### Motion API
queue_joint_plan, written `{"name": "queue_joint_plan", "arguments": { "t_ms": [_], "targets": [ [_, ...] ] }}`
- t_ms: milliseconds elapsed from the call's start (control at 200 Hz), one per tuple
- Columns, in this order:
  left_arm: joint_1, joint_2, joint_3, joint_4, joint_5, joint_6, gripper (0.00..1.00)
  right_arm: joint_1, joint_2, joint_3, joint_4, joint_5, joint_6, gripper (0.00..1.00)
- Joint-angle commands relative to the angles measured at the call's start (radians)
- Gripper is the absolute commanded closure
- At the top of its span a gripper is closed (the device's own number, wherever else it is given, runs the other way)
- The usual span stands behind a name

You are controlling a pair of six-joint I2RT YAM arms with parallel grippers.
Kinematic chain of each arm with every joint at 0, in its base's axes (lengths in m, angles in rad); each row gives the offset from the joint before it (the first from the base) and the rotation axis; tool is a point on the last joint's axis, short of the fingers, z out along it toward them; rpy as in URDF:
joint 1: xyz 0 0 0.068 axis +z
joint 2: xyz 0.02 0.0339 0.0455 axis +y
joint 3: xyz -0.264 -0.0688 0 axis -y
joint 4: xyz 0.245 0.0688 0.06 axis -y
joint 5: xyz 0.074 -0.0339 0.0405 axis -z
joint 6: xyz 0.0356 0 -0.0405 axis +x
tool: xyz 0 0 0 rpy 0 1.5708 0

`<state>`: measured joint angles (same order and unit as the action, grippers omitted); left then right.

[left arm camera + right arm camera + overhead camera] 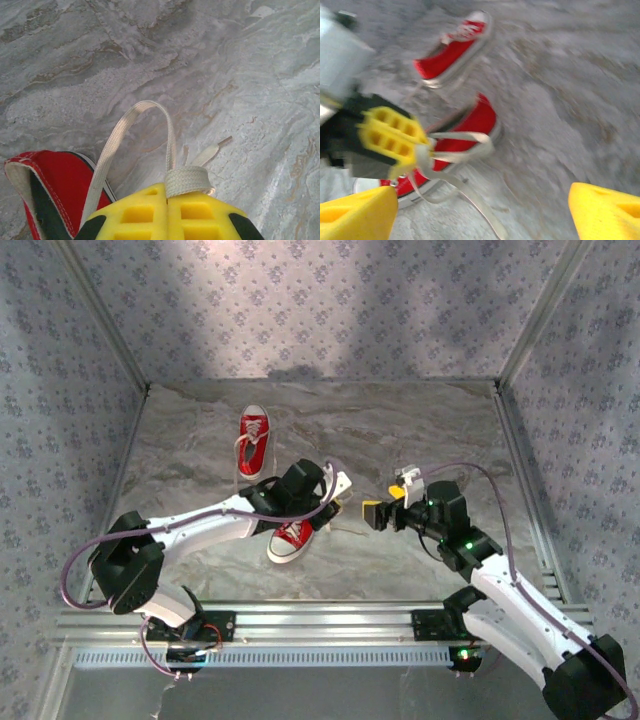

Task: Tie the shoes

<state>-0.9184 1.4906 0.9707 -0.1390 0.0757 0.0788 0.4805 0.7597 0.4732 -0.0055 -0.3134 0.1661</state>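
Note:
Two red shoes with white laces lie on the marbled table. The far shoe (254, 438) (455, 47) lies alone. The near shoe (292, 538) (60, 185) (472, 122) is partly under my left arm. My left gripper (337, 505) (167, 200) (390, 135) is shut on a loop of the near shoe's lace (150, 107) (465, 145), which also wraps over one fingertip (187, 180). A loose lace end (207, 154) (480, 205) trails on the table. My right gripper (385, 502) (480, 215) hovers just right of the left one, jaws wide open and holding nothing.
Patterned walls enclose the table (420, 430) on three sides, with metal rails (320, 620) along the near edge. Bare marble stretches to the right of and behind the shoes.

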Motion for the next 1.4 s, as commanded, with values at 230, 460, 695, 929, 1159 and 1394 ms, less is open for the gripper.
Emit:
{"name": "queue_joint_plan", "arguments": {
  "t_ms": [230,460,695,929,1159,1394],
  "targets": [
    [0.057,-0.046,-0.032,0.053,0.12,0.006,1.0,0.024,0.184,0.008,0.262,-0.342,-0.453,0.24],
    [0.073,-0.054,-0.043,0.058,0.168,0.008,1.0,0.024,0.326,0.066,0.246,-0.431,-0.62,0.27],
    [0.081,-0.056,-0.041,0.052,0.187,0.016,1.0,0.049,0.452,0.123,0.245,-0.402,-0.712,0.27],
    [0.083,-0.061,-0.043,0.059,0.201,0.021,1.0,0.062,0.532,0.158,0.259,-0.405,-0.712,0.35],
    [0.088,-0.082,-0.062,0.08,0.206,0.015,1.0,0.054,0.547,0.153,0.249,-0.404,-0.709,0.67],
    [0.094,-0.144,-0.11,0.106,0.182,-0.009,0.86,0.039,0.524,0.139,0.277,-0.346,-0.68,1.0]
  ]
}}
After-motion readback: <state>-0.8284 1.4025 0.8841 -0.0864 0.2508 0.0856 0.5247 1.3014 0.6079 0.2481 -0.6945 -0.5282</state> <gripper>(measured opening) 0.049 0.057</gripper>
